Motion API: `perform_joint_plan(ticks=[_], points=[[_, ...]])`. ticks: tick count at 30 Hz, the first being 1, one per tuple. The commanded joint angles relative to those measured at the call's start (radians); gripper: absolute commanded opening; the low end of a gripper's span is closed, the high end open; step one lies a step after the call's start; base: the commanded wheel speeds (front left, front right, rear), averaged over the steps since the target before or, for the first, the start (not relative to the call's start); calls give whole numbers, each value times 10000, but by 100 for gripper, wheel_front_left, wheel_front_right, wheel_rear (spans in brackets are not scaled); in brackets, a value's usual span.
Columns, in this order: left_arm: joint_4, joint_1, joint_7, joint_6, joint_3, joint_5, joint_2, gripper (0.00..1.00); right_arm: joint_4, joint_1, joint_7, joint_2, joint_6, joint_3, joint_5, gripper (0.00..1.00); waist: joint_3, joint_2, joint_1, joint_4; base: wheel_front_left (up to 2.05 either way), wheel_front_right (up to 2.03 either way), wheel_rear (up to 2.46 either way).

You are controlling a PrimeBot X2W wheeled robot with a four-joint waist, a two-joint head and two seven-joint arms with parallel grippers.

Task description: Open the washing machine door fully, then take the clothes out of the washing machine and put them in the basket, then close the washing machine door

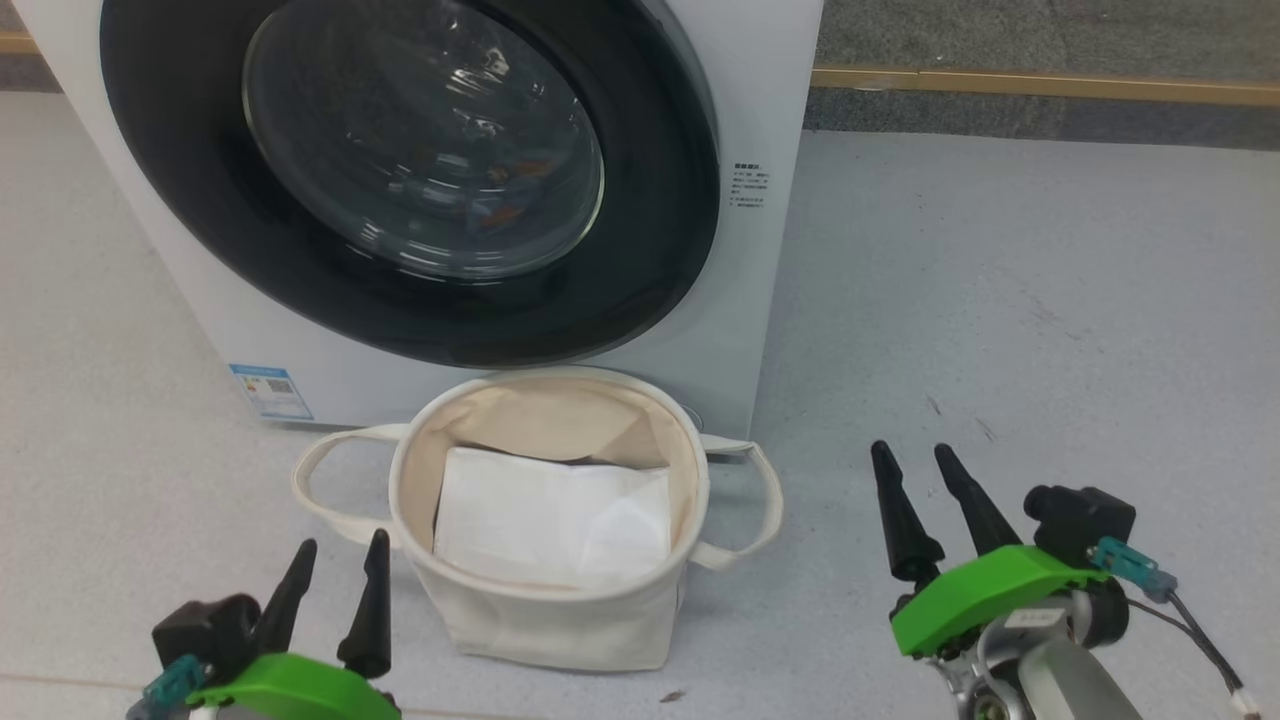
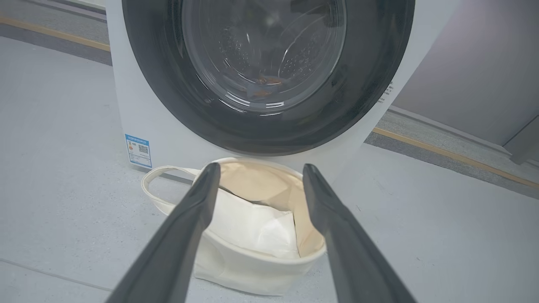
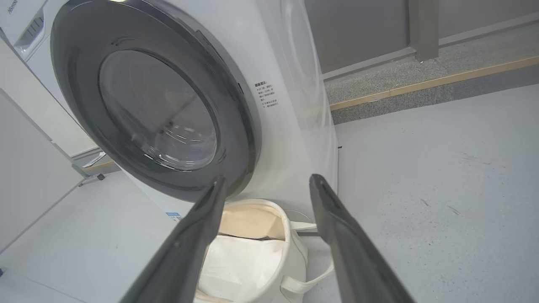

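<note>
Both pairs of jaws stand wide apart and we're holding nothing. The left gripper [image 1: 341, 543] sits low on our left, just beside the basket [image 1: 560, 625] and clear of its near loop handle. The right gripper [image 1: 910, 450] hangs over bare grey floor [image 1: 1050, 300], well apart from the basket on our right. Between the two arms, the cream basket stands upright on the floor, right up against the foot of the washing machine [image 1: 765, 300]. A plain white sheet [image 1: 550, 520] lies folded inside it. Above it, the washing machine door [image 1: 190, 220] sits shut, its black rim flush with the white front. Through the glass we catch dim orange flecks low in the drum, likely the clothes [image 2: 261, 81], though they're too murky to make out. A small blue label [image 1: 270, 392] marks the machine's lower corner.
</note>
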Motion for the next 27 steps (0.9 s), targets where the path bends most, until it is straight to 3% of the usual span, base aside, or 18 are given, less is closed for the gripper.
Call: perform_joint_plan(ticks=[1, 27], points=[[-368, -602, -171, 88, 228, 272, 374, 100, -363, -547, -168, -28, 3, 247, -302, 100, -1, 0, 0, -3, 0, 0, 0], [-591, -900, -910, 848, -685, 2467, 1176, 100, -527, -941, -846, -29, 4, 858, -3299, 100, -18, 0, 0, 108, 0, 0, 0]])
